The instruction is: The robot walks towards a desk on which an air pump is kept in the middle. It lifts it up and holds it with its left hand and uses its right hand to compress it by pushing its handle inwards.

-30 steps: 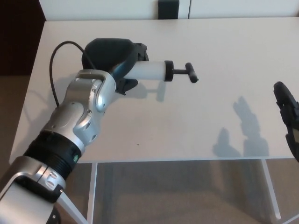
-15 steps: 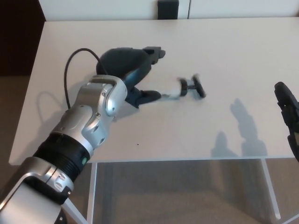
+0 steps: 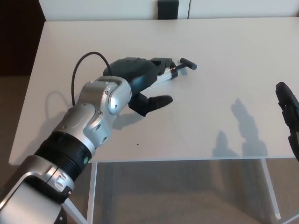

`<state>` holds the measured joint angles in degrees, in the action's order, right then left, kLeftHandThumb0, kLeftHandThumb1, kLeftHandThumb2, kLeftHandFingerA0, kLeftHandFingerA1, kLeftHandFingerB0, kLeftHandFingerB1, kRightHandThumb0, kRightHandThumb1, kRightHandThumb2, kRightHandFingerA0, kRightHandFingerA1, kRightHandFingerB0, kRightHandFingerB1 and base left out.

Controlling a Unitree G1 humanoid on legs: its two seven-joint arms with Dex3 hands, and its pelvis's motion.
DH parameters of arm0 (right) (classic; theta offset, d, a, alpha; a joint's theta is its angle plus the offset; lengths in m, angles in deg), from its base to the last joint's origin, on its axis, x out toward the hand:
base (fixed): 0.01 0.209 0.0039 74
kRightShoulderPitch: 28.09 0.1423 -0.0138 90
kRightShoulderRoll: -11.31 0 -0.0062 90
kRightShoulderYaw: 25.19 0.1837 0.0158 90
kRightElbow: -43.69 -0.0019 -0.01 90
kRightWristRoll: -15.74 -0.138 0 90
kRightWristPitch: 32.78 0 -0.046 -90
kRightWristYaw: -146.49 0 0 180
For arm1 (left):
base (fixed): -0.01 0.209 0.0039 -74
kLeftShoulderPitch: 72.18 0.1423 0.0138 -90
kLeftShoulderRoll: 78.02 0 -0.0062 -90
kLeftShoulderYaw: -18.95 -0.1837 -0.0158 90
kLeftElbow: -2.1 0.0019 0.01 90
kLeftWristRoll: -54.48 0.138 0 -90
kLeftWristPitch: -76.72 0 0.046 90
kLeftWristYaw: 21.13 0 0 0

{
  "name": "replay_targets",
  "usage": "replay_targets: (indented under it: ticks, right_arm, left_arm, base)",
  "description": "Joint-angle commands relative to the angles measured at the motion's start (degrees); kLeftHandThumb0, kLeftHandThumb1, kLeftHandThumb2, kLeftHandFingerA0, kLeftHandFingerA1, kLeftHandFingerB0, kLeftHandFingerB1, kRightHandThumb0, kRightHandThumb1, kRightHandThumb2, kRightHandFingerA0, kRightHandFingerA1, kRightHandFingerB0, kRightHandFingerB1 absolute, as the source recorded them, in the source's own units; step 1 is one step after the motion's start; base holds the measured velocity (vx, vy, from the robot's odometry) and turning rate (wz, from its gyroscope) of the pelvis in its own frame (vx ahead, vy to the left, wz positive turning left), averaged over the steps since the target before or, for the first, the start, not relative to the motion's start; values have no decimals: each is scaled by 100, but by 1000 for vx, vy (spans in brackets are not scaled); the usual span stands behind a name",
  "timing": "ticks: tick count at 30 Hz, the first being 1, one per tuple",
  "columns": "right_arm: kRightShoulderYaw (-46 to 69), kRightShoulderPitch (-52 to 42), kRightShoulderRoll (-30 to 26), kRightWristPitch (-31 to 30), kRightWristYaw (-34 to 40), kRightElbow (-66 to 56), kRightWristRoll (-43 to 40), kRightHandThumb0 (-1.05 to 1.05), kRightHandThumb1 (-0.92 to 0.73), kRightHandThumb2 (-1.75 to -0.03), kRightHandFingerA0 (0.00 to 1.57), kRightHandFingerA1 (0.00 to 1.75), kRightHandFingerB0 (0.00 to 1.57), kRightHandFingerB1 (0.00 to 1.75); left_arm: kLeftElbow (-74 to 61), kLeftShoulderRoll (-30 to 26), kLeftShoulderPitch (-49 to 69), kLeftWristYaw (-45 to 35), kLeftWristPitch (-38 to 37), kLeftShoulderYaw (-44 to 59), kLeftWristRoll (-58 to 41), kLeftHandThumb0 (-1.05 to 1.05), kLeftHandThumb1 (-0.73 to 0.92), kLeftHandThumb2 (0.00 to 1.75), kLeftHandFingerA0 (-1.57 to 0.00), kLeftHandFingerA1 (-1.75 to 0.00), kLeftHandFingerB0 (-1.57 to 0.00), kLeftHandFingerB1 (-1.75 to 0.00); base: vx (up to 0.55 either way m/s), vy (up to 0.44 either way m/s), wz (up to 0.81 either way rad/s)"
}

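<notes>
Air pump (image 3: 169,71) lying by the open left hand (image 3: 138,79) on the white desk (image 3: 224,51).

Black fingers (image 3: 156,101) are spread wide by its pale, smooth cylinder; the slim rod and black T-handle (image 3: 188,64) point far-right. The right hand (image 3: 288,116) sits well apart at the right edge, open. Best to steady the barrel, then push straight along the rod.

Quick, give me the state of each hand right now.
Left hand: over the air pump; open, not gripping it.
Right hand: only partly in view at the edge, holding nothing; open.
</notes>
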<state>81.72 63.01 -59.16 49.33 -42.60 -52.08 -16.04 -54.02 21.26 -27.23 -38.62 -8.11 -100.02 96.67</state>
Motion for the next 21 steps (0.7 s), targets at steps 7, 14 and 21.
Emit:
replay_targets:
  ticks: [7,14,21]
  right_arm:
    - [721,-1618,-880,882,-1022,-2929,-146,-77,-76,-115,4,42,2,28]
    - [1774,-2891,-759,1459,-1571,-4260,-1292,-86,-92,-72,24,29,8,23]
    - [2634,-3782,-404,2539,-2548,-4420,-2034,-84,-89,-68,25,29,14,25]
  left_arm:
    - [-7021,-958,2244,-1419,73,2855,-3336,-91,64,100,0,-5,-3,-15]
    - [-8086,-1980,4785,-2423,784,5704,-10342,-88,69,116,-5,-19,-4,-38]
    - [-8008,-1493,6232,-1608,-4161,7016,-7191,-81,77,64,-17,-62,-48,-68]
  base:
    - [0,0,0]
    - [0,0,0]
    - [0,0,0]
